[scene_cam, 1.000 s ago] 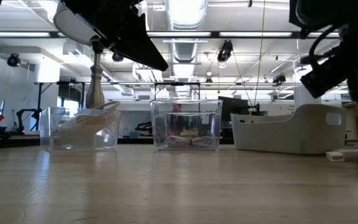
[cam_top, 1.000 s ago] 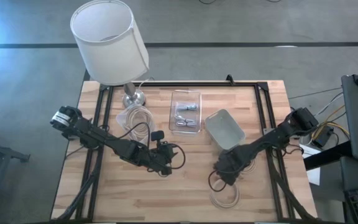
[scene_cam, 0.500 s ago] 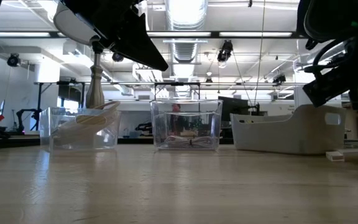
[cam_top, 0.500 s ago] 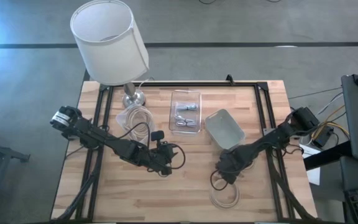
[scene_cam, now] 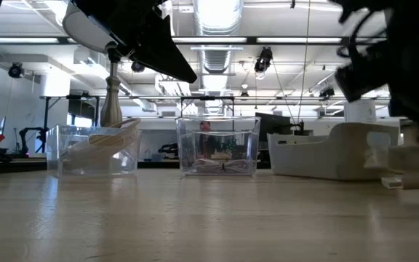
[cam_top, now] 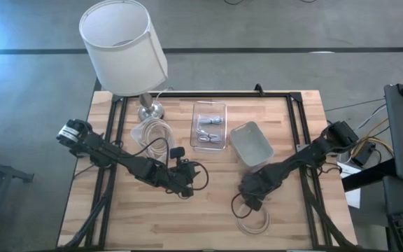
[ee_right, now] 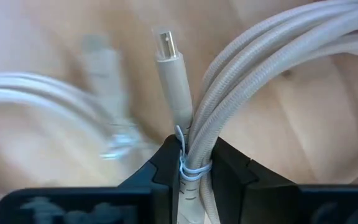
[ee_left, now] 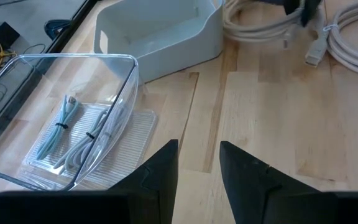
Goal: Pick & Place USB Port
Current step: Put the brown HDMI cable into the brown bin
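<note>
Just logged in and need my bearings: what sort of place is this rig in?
Probably an open lab or workshop: exposed ceiling ducts and strip lights, equipment stands and benches behind the wooden table, and bare grey floor around it.

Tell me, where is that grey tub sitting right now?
In the high view the grey tub sits right of centre on the table, just beside the clear tray and close to the right gripper.

No text, label, brand, number or sign can be read anywhere in these views
</note>
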You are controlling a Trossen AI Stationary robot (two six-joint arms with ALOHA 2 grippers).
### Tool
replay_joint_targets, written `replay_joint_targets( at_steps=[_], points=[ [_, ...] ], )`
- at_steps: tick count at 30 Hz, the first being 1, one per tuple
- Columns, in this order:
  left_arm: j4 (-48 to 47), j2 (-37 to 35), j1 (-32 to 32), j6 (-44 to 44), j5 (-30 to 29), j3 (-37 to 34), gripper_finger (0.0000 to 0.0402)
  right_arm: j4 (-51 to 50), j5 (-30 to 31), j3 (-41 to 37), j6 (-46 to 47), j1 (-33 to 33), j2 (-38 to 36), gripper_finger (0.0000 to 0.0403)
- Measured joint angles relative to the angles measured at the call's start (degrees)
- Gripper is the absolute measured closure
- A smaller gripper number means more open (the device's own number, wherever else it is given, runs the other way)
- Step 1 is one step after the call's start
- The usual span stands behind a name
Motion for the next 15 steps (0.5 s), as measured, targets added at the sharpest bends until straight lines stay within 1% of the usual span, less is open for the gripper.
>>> replay_joint_targets(
  at_steps=[5,15],
  points=[
    [0.0,0.0,0.0,0.0,0.0,0.0,0.0280,-2.0,-0.2,5.7,-0.7,0.3,-0.1,0.0345],
    [0.0,0.0,0.0,0.0,0.0,0.0,0.0280,-11.0,0.0,20.7,-6.4,1.3,-0.1,0.0345]
  ],
)
